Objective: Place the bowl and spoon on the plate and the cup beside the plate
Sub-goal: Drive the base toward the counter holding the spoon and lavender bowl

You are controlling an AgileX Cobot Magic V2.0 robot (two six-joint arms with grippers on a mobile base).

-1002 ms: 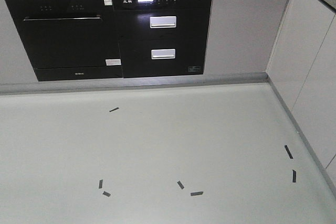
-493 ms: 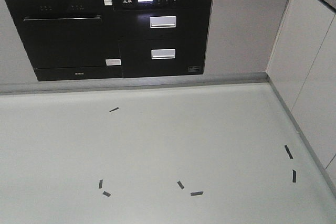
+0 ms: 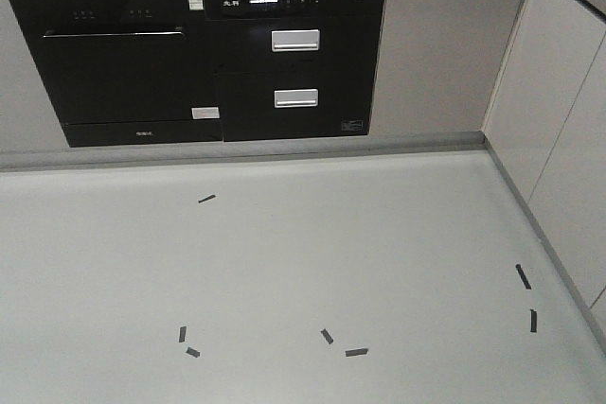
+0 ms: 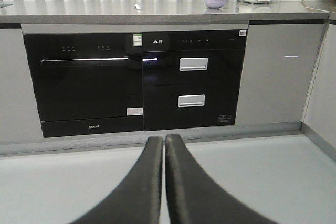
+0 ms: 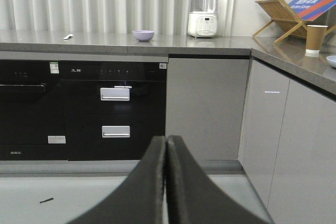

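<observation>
since the earlier frames the front view has slid slightly; the black tape marks (image 3: 356,352) sit a touch lower on the pale grey floor (image 3: 284,262). on the grey countertop (image 5: 105,40) lie the short mint-green plastic spoon (image 5: 67,36) and the small round lavender plastic bowl (image 5: 143,35), well apart; the brown paper cup (image 5: 316,39) stands near the round pale blue plate (image 5: 332,61) on the side counter (image 5: 294,56). left gripper (image 4: 164,139) and right gripper (image 5: 166,139): jaws pressed together, empty.

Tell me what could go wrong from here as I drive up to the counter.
1. The bowl and spoon lie on the back counter, the cup and plate on the side counter: likely carrying round the corner.
2. The spoon is small and flat, so a grasp may slip.
3. The left gripper and right gripper are shut; open them first.
</observation>
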